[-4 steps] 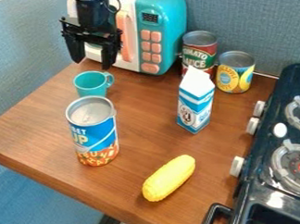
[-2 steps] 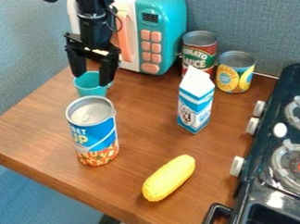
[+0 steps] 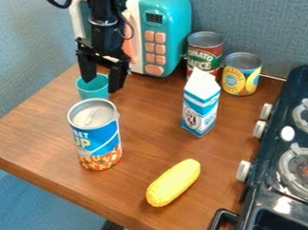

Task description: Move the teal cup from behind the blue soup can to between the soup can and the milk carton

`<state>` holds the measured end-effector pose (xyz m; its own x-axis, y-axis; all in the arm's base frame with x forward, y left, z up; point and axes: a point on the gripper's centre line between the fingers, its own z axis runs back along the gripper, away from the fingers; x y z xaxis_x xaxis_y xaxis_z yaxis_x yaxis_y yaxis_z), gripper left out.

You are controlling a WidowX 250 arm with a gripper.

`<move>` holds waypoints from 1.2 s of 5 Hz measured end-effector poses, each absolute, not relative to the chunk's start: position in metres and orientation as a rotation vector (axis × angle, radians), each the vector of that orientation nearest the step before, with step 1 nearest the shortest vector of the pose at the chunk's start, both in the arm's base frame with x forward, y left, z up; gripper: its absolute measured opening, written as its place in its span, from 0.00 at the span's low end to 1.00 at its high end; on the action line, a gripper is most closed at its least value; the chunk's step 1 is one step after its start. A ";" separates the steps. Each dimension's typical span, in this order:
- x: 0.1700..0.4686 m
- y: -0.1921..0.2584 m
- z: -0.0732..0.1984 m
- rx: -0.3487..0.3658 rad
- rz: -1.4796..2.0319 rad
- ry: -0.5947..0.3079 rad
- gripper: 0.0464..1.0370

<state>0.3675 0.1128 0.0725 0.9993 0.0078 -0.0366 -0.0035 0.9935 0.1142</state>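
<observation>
Along the near part of the wooden table point(image 3: 148, 141), a yellow ear of corn point(image 3: 173, 183) lies at a slant, with the dark stove point(image 3: 271, 191) on the view's right. Farther back stands the blue soup can point(image 3: 96, 138) and, to its right, the blue-and-white carton point(image 3: 201, 105); all of these lie as they did before. Behind the soup can, the teal cup point(image 3: 94, 88) stands upright, unmoved. Over it, the black gripper point(image 3: 101, 86) has come down and a little to the view's right since the earlier frames, and one finger now hides the cup's handle. Its fingers are spread wide, with nothing held; whether they touch the cup cannot be told. Beyond, the tomato can point(image 3: 204, 55), the yellow-labelled can point(image 3: 241, 78) and the toy microwave point(image 3: 177, 30) have not shifted.
</observation>
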 end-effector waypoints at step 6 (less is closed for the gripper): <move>0.391 0.127 0.042 0.152 0.024 0.108 0.65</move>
<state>0.3912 0.1267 0.0419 0.9939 0.0319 -0.1060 -0.0155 0.9883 0.1520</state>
